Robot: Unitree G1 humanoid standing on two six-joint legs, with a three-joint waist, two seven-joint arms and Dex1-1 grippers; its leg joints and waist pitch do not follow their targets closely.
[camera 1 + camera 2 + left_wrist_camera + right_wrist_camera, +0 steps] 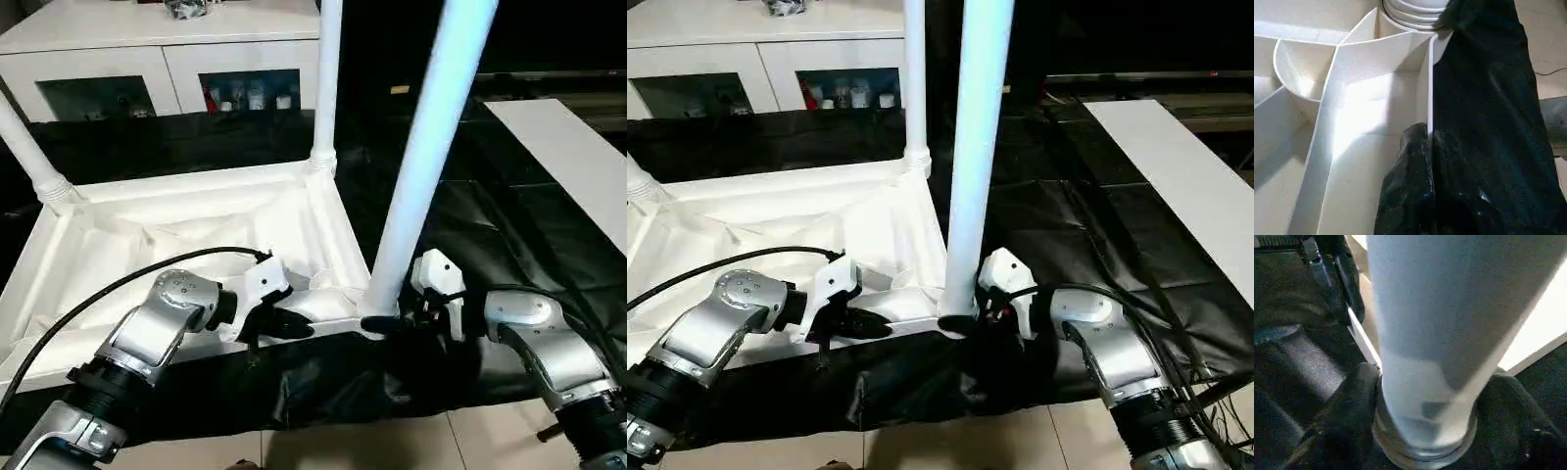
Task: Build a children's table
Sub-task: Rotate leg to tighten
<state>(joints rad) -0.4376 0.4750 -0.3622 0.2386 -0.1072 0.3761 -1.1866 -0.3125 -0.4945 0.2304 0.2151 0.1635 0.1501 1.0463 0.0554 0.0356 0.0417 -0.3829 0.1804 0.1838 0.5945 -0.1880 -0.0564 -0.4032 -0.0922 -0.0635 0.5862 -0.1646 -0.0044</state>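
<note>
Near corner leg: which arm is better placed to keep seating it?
Right, likely. The right gripper sits at the base of the near corner leg, fingers around it. The left gripper is shut on the tabletop edge, steadying.

Upright leg [421, 166] blocks the near corner; tabletop [176, 235] interior open.

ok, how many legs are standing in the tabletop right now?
3. One leg at the far-left corner, one leg at the far-right corner, one leg at the near-right corner by the right gripper. The near-left corner is out of frame, so a fourth may be hidden.
</note>
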